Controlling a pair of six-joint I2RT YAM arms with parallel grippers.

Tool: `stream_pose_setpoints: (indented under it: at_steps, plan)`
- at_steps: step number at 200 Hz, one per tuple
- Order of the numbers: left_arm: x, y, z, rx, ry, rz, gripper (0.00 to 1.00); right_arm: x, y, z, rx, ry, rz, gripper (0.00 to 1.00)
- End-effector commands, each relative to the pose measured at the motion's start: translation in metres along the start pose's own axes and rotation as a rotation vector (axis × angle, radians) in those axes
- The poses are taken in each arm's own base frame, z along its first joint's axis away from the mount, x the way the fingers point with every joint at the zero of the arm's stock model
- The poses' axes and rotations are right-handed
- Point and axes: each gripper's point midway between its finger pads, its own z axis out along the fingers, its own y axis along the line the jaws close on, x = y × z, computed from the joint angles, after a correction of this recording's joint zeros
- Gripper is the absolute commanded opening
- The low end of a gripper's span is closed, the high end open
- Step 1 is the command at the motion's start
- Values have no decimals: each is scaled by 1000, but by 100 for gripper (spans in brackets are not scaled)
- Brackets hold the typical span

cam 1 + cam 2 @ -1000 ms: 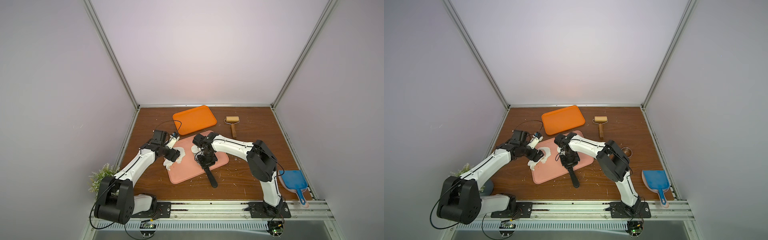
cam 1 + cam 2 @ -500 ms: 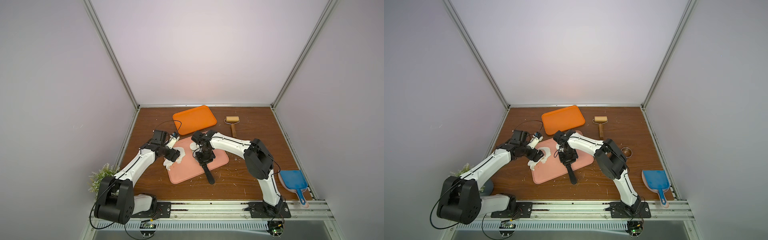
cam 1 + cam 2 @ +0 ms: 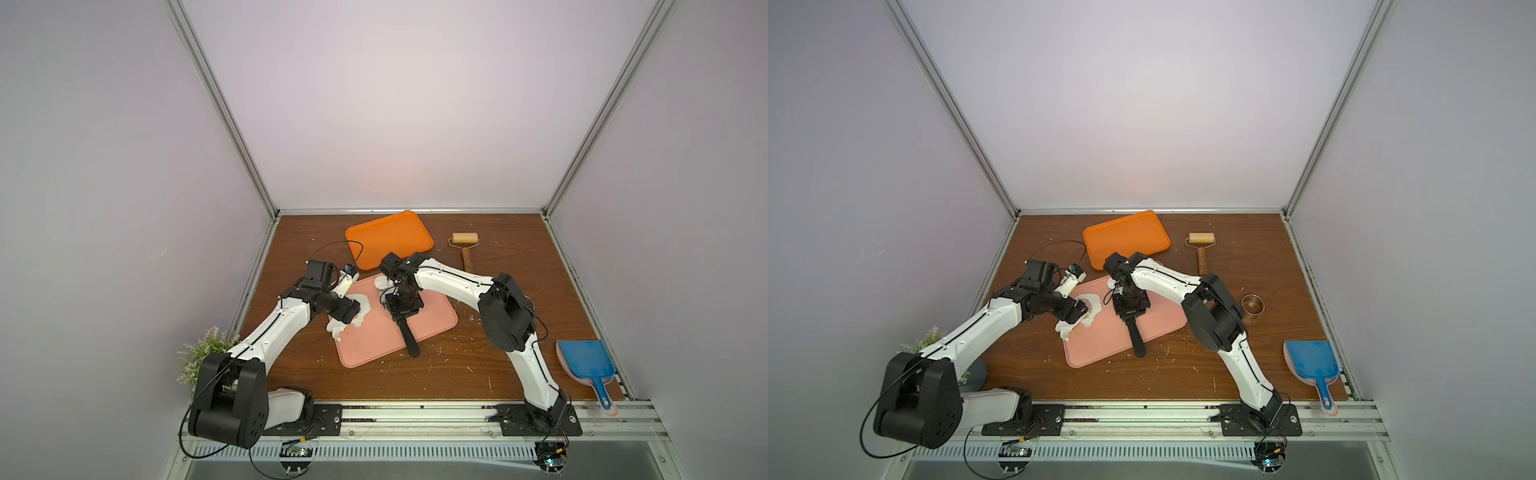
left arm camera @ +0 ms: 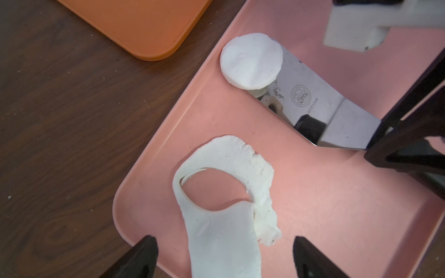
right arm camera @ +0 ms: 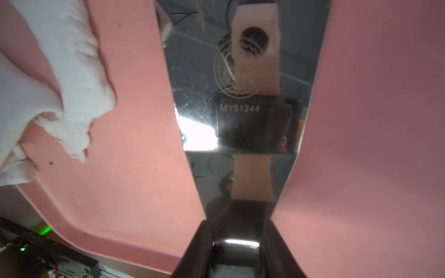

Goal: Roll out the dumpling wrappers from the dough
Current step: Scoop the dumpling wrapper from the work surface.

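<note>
Probably soft and tearable, the small thin round white dough disc lies partly on the shiny steel spatula by the far edge of the pink plastic tray; lift from beneath; right jaws clamp the spatula, left jaws gape empty

**Finishes as I see them**

My spatula blade is mirror-polished metal, engraved; the pink tray looks matt, smooth plastic; the wrapper, at the tray's eleven o'clock, is smooth and matt; the dough sheet has torn, rough edges; the table is dark grained wood.
</note>
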Motion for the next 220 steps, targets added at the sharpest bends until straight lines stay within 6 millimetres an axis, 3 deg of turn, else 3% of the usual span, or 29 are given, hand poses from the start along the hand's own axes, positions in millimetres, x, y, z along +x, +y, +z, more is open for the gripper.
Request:
stream_pose_setpoints:
  at_steps: [1, 48, 160, 220]
  plan:
    - [5, 0, -2, 6, 4, -6, 92, 0, -2, 2, 8, 26, -5, 0]
    - [4, 0, -3, 4, 1, -3, 92, 0, -2, -6, 18, 33, -12, 0]
    - [4, -1, -3, 5, -2, -3, 92, -11, -7, -2, 42, 29, -14, 0]
    - [4, -1, -2, 8, 0, -4, 92, -12, -12, -16, 58, -35, -14, 0]
